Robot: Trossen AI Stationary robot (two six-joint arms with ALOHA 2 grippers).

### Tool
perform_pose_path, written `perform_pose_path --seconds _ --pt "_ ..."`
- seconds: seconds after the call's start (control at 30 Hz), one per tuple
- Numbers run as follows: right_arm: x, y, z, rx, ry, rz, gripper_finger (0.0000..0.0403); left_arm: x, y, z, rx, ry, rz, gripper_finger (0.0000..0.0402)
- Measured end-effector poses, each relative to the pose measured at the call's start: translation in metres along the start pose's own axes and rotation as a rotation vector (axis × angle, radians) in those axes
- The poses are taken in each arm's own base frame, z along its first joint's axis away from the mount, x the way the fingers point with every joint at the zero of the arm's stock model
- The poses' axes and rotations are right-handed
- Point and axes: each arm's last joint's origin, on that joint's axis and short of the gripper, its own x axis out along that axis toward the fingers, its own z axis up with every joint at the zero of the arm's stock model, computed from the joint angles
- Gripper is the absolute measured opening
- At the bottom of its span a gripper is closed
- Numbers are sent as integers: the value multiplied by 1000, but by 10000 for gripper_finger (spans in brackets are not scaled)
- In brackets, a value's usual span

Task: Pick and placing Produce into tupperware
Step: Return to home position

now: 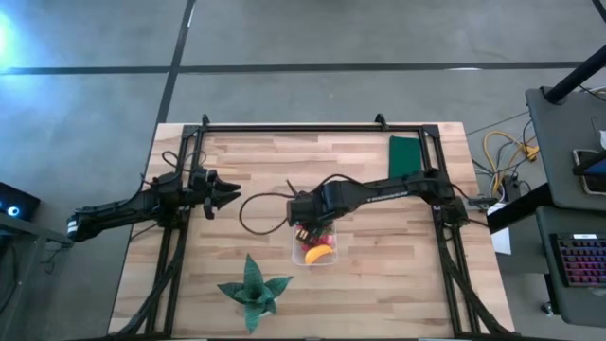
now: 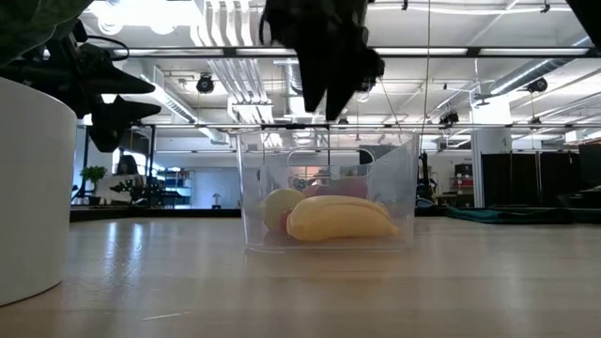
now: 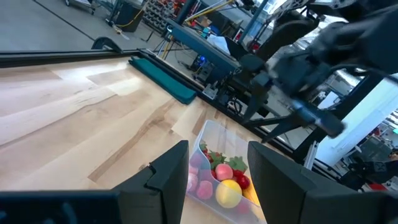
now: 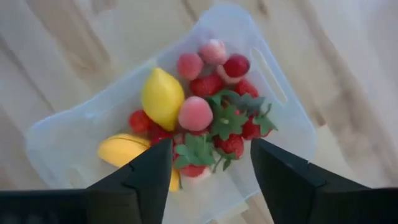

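Observation:
The clear tupperware [image 1: 317, 248] stands on the wooden table near its middle, toward the near edge. Inside it lie a yellow banana [image 2: 338, 221], a yellow lemon [image 4: 161, 96], and several red strawberries [image 4: 208, 84] and pink pieces [image 4: 196, 113] with green leaves. My right gripper [image 4: 211, 168] hangs above the tupperware's far end, pointing down. It is open, with nothing between its fingers. My left gripper [image 1: 232, 196] waits level at the table's left, open and empty, pointing toward the tupperware [image 3: 217, 134].
A green spiky-leaved plant [image 1: 253, 292] stands at the near edge, left of the tupperware; its white pot [image 2: 28, 188] fills the low view's left. A dark green flat rectangle [image 1: 405, 156] lies at the far right. Black frame rails border the table.

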Motion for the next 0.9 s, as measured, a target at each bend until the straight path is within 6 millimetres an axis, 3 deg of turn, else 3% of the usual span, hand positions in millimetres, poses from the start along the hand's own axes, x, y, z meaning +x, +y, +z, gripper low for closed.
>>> perform_pose_path --seconds 0.17,0.3,0.43,0.57,0.63,0.73,0.9 --pt "-47 7 -6 -43 -153 -4 220 0 0 0 0 -1 0 151" --pt "-97 -5 -12 -35 -221 42 220 0 0 0 1 -5 -3 150" --pt "-148 -15 -21 141 -326 205 220 0 0 1 1 -13 -9 151" --pt "-181 -2 -26 -25 -611 319 219 0 -1 1 2 -19 -12 150" --pt "-181 2 -21 -52 -655 428 219 0 -1 1 2 -19 -12 151" --pt "-163 2 -14 -46 -686 533 219 0 -1 2 2 -23 -14 150" --pt "-100 6 -20 61 -685 648 219 0 -1 2 2 -23 -14 150"
